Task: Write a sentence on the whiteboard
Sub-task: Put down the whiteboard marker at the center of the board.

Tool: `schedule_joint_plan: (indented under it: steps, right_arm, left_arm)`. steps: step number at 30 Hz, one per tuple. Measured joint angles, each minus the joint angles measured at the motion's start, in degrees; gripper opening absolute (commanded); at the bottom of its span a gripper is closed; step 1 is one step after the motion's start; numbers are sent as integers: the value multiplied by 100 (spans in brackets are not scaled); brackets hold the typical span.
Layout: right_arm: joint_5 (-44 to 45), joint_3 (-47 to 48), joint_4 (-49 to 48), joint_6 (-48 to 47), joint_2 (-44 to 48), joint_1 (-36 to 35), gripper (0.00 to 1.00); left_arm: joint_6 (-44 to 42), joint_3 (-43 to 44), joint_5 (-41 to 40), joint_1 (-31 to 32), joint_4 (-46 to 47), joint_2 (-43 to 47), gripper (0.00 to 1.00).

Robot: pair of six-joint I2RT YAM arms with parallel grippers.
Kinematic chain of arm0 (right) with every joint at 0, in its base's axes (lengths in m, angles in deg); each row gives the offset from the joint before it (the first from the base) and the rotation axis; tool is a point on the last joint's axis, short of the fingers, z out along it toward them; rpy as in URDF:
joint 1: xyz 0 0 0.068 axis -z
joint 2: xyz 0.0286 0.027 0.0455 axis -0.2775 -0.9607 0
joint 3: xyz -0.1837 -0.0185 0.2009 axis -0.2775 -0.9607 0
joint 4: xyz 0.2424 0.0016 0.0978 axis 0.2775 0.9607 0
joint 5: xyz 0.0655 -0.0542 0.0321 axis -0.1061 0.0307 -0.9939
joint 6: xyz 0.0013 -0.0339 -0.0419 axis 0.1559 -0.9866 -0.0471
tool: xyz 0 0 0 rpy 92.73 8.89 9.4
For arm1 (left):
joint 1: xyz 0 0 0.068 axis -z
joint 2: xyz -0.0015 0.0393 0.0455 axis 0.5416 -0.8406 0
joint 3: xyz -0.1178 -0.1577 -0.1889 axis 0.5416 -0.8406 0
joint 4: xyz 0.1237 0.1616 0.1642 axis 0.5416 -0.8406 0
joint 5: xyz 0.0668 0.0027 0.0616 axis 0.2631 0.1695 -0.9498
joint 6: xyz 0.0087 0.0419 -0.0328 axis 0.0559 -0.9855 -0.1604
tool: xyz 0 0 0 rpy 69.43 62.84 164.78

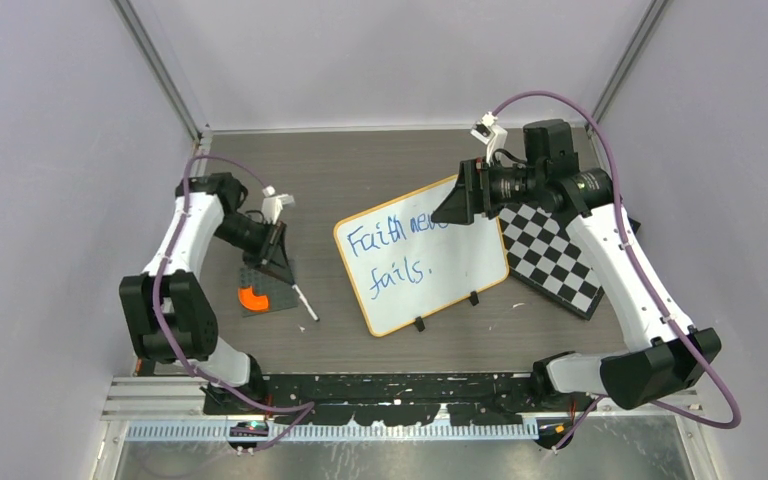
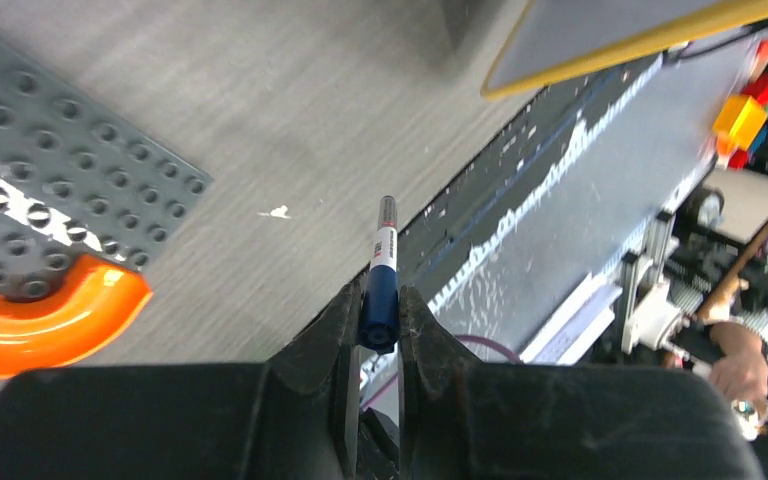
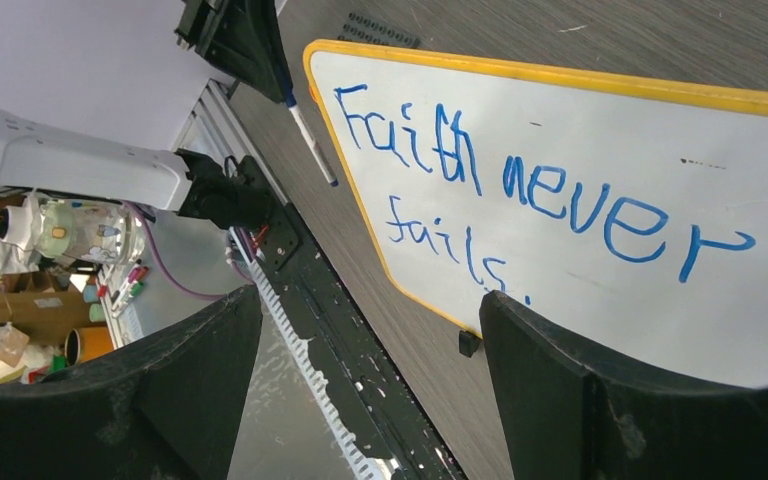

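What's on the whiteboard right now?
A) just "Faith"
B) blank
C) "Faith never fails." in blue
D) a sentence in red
C: the right wrist view shows the whiteboard carrying "Faith never fails." in blue handwriting, on two lines, full stop included.

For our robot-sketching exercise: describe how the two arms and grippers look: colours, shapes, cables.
The left arm and right arm have white tubular links between chunky black joints; a purple cable runs along each. The left gripper and right gripper have thick matt black fingers.
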Motion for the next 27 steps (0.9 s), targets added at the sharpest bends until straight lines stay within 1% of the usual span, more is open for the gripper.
schedule_joint_plan:
  steps: [5, 10, 15, 17, 22, 27]
  right_arm:
    - [55, -109, 26, -4, 87, 0, 84]
    - [87, -149, 46, -4, 125, 4, 85]
    - [107, -197, 46, -9, 125, 13, 85]
    - [109, -225, 48, -13, 125, 20, 85]
    - [111, -251, 48, -24, 125, 46, 85]
    - [111, -273, 50, -26, 125, 48, 85]
  left_arm:
    - [13, -474, -133, 448, 96, -186, 0]
    - [31, -546, -162, 695, 365, -920, 0]
    - [98, -535, -297, 835, 682, -1556, 7]
    - [197, -518, -354, 852, 745, -1687, 11]
    - [350, -404, -529, 859, 868, -1821, 21]
    - [387, -352, -776, 901, 1211, -1880, 26]
